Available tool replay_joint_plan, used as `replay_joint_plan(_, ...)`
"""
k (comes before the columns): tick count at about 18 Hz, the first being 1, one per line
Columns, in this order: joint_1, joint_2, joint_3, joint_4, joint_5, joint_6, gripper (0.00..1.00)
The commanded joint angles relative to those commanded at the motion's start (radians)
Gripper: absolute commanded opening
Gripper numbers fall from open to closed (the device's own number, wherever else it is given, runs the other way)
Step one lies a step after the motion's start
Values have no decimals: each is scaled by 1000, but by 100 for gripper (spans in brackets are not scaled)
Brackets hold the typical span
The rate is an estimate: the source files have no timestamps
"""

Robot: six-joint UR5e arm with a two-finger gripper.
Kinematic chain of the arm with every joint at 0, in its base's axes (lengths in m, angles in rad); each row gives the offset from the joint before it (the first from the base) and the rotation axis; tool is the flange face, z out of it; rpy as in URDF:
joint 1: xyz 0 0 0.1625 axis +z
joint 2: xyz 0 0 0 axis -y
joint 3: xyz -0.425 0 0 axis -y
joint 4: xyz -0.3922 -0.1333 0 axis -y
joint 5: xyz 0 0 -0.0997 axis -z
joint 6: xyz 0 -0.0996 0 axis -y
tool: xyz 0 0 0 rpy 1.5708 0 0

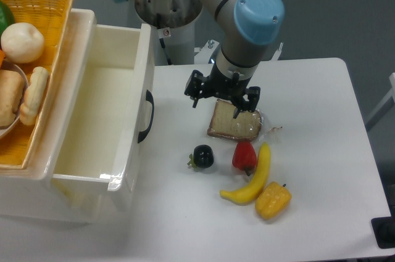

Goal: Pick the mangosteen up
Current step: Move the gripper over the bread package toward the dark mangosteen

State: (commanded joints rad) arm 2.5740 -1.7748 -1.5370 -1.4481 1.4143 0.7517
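mangosteen (pixel 203 156) sits free on table (pixel 321 126), just beside red pepper (pixel 244 156). gripper (pixel 223 100) hovers spread and empty above bread (pixel 234 125). approach step; reaching fruit would call for shifting toward it, then descending.

Mangosteen (pixel 203 156) on the table (pixel 321 126), left of pepper (pixel 244 156), before bread (pixel 234 122), right of drawer (pixel 92 126).

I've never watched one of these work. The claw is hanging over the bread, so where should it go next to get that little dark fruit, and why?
Probably a short shift toward the table's front edge and a bit toward the drawer, then down. The gripper hovers open above the bread, while the mangosteen sits apart in front of it, untouched. The red pepper lies close beside the fruit, so the fingers should come down clear of it.
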Motion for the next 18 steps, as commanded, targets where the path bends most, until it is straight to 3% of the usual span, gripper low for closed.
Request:
replay_joint_plan(3, -2, -14, 0, 8, -2, 8, 100)
replay_joint_plan(9, -11, -38, -18, 78, 0, -31, 100)
replay_joint_plan(13, -25, -72, -51, 167, -11, -35, 100)
replay_joint_plan(18, -44, -136, -54, 172, -6, -46, 100)
